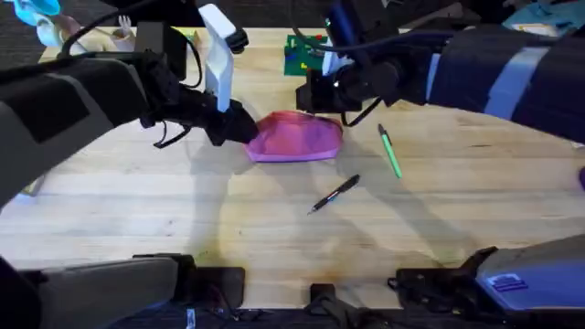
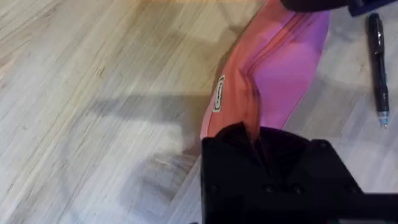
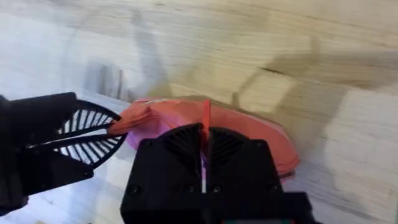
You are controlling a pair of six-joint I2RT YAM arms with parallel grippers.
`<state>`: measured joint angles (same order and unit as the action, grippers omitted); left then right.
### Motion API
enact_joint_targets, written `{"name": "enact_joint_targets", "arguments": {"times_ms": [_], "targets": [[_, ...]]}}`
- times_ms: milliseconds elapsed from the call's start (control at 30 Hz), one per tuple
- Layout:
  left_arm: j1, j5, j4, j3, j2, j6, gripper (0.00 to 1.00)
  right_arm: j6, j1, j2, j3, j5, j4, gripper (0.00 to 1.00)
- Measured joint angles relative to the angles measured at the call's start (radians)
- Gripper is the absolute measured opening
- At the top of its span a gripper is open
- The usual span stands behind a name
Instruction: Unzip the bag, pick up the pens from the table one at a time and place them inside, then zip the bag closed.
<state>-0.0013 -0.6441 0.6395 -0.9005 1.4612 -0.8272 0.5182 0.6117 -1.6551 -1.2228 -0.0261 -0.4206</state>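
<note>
Bag (image 1: 297,138): lay mid-table, long axis running left to right between my arms. Left gripper (image 1: 245,128) was clamped on its left end; right gripper (image 3: 204,144) was pinched on the zip pull near the middle. I judged the pull must travel leftward along that axis.

A soft pink pouch (image 1: 294,137) lay on a light wooden table (image 1: 274,238), its zipper line running along the top and its left end bunched. A light green pen (image 1: 390,151) lay just to its right. A black pen (image 1: 334,194) lay at a slant nearer the front edge.
</note>
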Motion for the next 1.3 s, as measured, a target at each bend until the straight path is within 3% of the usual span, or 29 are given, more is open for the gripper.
{"name": "enact_joint_targets", "arguments": {"times_ms": [800, 1300], "targets": [[0.000, 0.001, 0.001, 0.000, 0.000, 0.000, 0.042, 0.022, 0.134, -0.065, 0.000, 0.026, 0.203, 0.032], [0.004, 0.001, 0.003, 0.000, 0.000, 0.000, 0.042, 0.078, 0.138, -0.065, 0.000, 0.033, 0.212, 0.032]]}}
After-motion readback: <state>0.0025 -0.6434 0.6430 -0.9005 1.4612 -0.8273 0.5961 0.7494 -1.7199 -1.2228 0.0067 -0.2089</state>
